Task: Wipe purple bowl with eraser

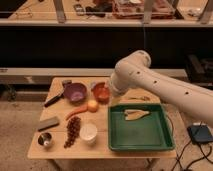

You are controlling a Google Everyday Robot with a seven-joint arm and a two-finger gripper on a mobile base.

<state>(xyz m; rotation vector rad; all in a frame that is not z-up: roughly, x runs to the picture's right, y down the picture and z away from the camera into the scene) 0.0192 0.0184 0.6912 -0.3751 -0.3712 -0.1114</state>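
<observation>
The table [55,150] was lit warmly from above, while the background [60,52] was left dark. The white arm [150,80] was brightly lit on top and shaded beneath, where the gripper [111,92], beside the orange-red bowl [100,95], was darkened. Fine detail was blurred throughout.

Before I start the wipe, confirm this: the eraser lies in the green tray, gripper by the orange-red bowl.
Not right: the camera view shows the eraser on the table near the steel cup, outside the green tray. The gripper is by the orange-red bowl.
</observation>
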